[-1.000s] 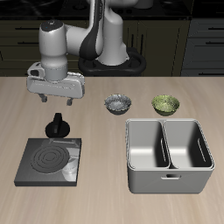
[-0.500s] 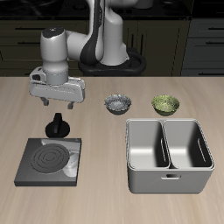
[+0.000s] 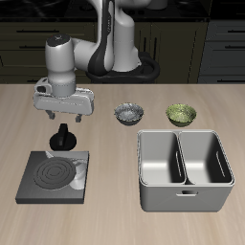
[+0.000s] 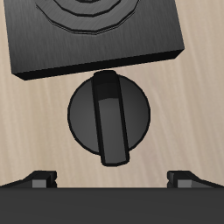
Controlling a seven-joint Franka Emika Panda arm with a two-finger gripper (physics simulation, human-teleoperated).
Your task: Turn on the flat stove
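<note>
The flat stove [image 3: 55, 175] is a low dark slab with spiral burner rings, near the table's front edge. Its black round knob [image 3: 63, 140] stands just behind the slab, with an upright bar handle. My gripper [image 3: 63, 117] hangs directly above the knob, open and empty, its fingers apart on either side and clear of it. In the wrist view the knob [image 4: 108, 114] lies straight below, with the stove's edge [image 4: 96, 31] beyond it. The fingertips [image 4: 39, 179] of my gripper [image 4: 112, 178] stand wide apart.
A grey two-compartment metal bin [image 3: 185, 167] stands beside the stove. A small grey bowl [image 3: 127, 114] and a green bowl [image 3: 182, 115] sit farther back. The robot base [image 3: 120, 67] is behind them.
My gripper has come down a little toward the knob and stayed open. Nothing else moved.
</note>
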